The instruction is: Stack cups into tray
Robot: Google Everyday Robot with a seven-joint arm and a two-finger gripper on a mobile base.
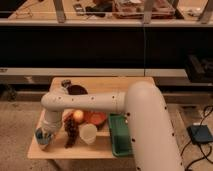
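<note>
The white arm (pixel 95 102) is stretched leftward across the bench (pixel 100 82), elbow bent downward. The hand (pixel 44 134) is lowered onto the blue-grey cup (pixel 42 140) at the near-left corner; its grip cannot be told. The green tray (pixel 119 135) is seen right.

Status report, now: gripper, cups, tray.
Gripper down at blue-grey cup, table's front-left. Tray holds no cups. Fruit and white cup lie between.

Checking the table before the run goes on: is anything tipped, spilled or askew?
Nothing stands out. The gripper sits at a blue-grey cup near the table's front left; the white cup stands upright; the green tray lies flat.
</note>
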